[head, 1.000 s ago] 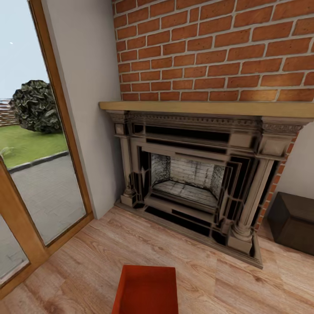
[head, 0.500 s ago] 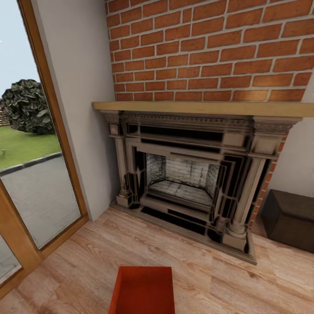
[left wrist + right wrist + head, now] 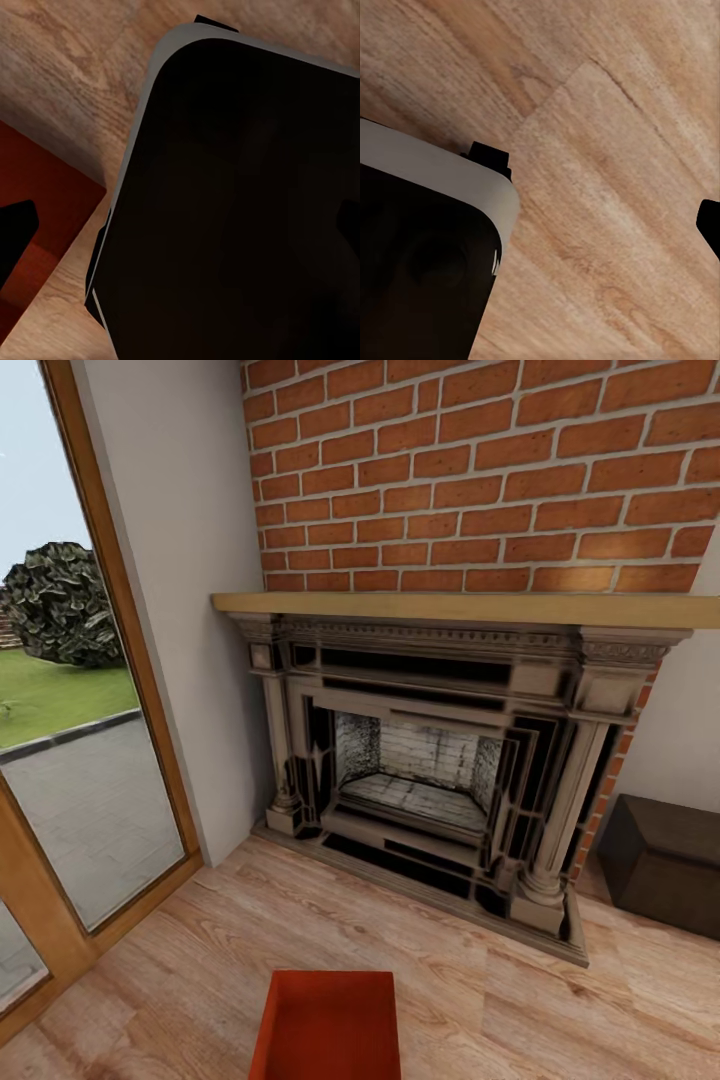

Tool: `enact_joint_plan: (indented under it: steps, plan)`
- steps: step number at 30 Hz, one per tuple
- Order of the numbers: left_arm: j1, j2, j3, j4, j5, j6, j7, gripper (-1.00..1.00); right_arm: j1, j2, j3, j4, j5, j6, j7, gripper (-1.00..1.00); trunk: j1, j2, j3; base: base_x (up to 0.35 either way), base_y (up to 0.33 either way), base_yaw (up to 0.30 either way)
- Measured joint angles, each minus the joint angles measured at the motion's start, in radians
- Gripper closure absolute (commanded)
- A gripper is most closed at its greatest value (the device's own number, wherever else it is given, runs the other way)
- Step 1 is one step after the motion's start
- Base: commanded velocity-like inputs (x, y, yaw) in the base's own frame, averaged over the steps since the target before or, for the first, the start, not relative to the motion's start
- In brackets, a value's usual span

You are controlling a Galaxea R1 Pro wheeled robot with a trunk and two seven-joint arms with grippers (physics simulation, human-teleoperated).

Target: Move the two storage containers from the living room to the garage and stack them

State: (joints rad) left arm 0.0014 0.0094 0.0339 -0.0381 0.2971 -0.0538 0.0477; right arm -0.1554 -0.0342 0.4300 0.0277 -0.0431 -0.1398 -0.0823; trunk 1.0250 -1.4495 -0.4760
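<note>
1. The brick wall (image 3: 480,470) rises above a wooden mantel (image 3: 460,607).
2. The wood-plank floor (image 3: 200,950) of the living room spreads below.
3. The glass door (image 3: 70,760) stands at the left.
4. The stone fireplace (image 3: 440,770) sits under the mantel.
5. The robot's dark base (image 3: 240,210) sits on the planks.
6. A dark box (image 3: 665,865) rests right of the fireplace.
7. One storage container (image 3: 328,1025) lies on the planks in front of the fireplace, just beside the base.
8. Only dark finger tips (image 3: 15,232) show at the wrist views' edges; how wide either gripper stands cannot be told.
</note>
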Motion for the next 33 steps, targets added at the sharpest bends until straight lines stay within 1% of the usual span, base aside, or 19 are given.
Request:
enact_joint_plan:
  steps: [8,16,27,33]
  plan:
    - [0.0,0.0,0.0,0.0,0.0,0.0,0.0,-1.0,0.0,0.0,0.0,0.0,0.0,0.0,0.0,-1.0,0.0,0.0,0.0,0.017,0.0,0.0]
    - [0.0,0.001,0.0,0.0,0.0,0.0,0.0,-1.0,0.0,0.0,0.0,0.0,0.0,0.0,0.0,-1.0,0.0,0.0,0.0,0.149,0.0,0.0]
    - [0.0,0.002,0.0,-0.001,0.0,0.0,0.0,-1.0,0.0,0.0,0.0,0.0,0.0,0.0,0.0,-1.0,0.0,0.0,0.0,0.022,0.0,0.0]
    - [0.0,0.003,0.0,0.0,0.0,0.0,0.0,-1.0,0.0,0.0,0.0,0.0,0.0,0.0,0.0,-1.0,0.0,0.0,0.0,0.171,0.0,0.0]
